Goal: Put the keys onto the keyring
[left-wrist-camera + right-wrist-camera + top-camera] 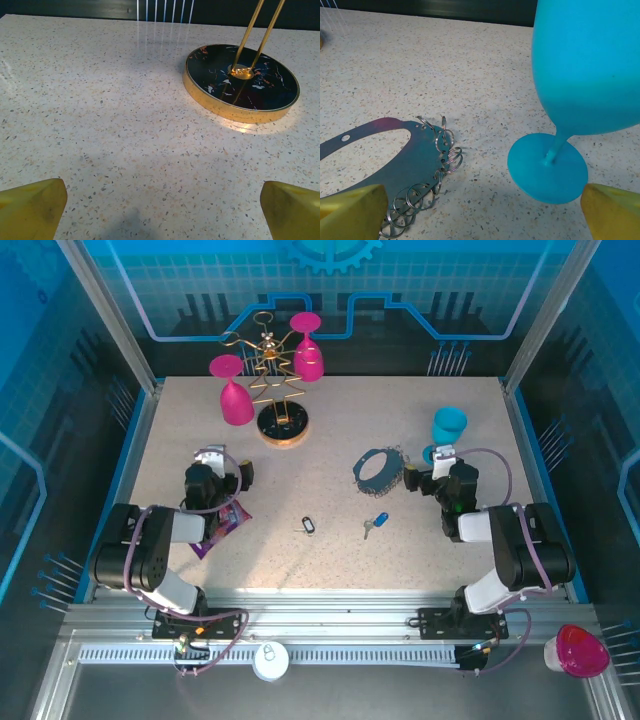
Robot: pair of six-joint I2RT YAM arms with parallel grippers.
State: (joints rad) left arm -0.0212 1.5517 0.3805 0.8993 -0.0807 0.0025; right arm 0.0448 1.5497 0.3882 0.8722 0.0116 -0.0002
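Speckled pale tabletop [330,430] carries it all, and we see nothing threaded yet: the blue-headed silver key [380,521] and the dark-rimmed oval-headed silver key [308,526] lie loose at lower centre, apart from the grey beaded metal keyring [378,468] right of centre. Our left pincer [162,207] and right pincer [482,212] gape empty.

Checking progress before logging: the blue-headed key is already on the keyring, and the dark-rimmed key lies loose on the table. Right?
Not quite. The top external view shows the blue-headed key loose on the table too, apart from the keyring. The dark-rimmed key does lie loose.
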